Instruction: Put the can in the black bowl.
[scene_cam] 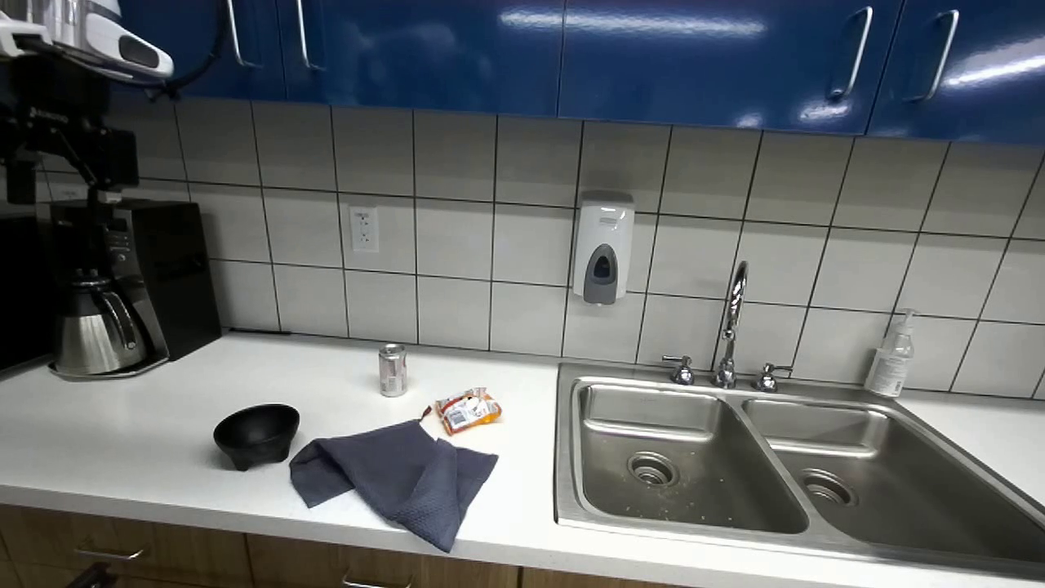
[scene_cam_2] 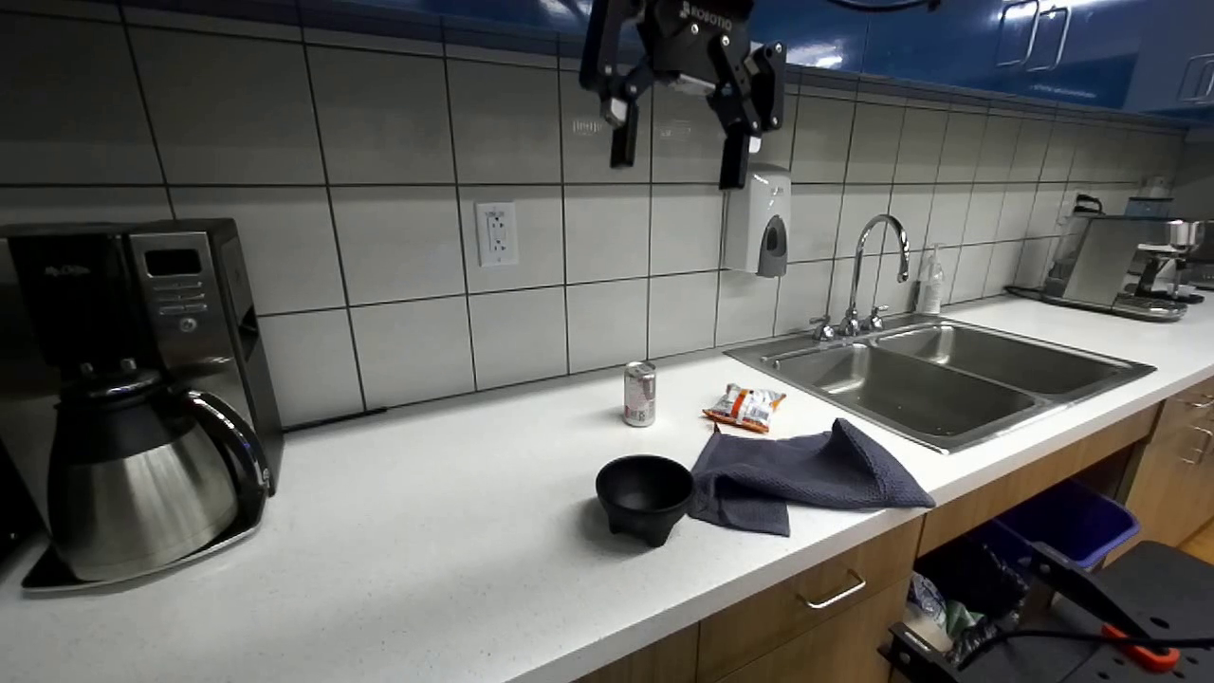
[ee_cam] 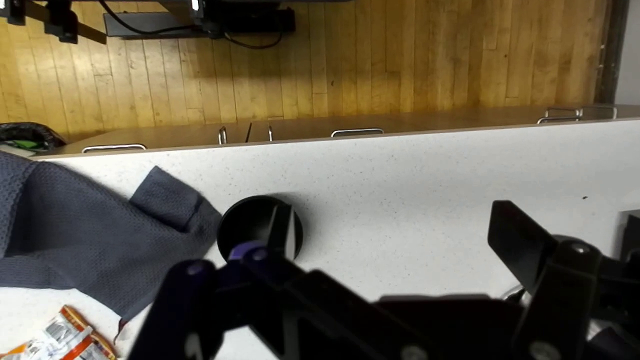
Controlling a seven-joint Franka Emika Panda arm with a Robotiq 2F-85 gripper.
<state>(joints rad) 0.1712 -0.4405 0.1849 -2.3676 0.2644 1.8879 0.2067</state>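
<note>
A silver can (scene_cam: 393, 371) stands upright on the white counter near the tiled wall. It also shows in an exterior view (scene_cam_2: 639, 396) and is out of sight in the wrist view. A black bowl (scene_cam: 257, 435) with short feet stands upright nearer the counter's front edge. It shows in an exterior view (scene_cam_2: 645, 493) and in the wrist view (ee_cam: 245, 222), where a finger covers part of it. My gripper (scene_cam_2: 679, 161) is open and empty, high above the counter. In the wrist view its fingers (ee_cam: 390, 215) are wide apart with nothing between them.
A dark blue cloth (scene_cam: 400, 474) lies beside the bowl. An orange snack packet (scene_cam_2: 749, 408) lies near the can. A coffee maker with a carafe (scene_cam_2: 156, 474) stands at the left end. A steel sink (scene_cam: 569, 457) and a soap dispenser (scene_cam: 604, 245) are to the right.
</note>
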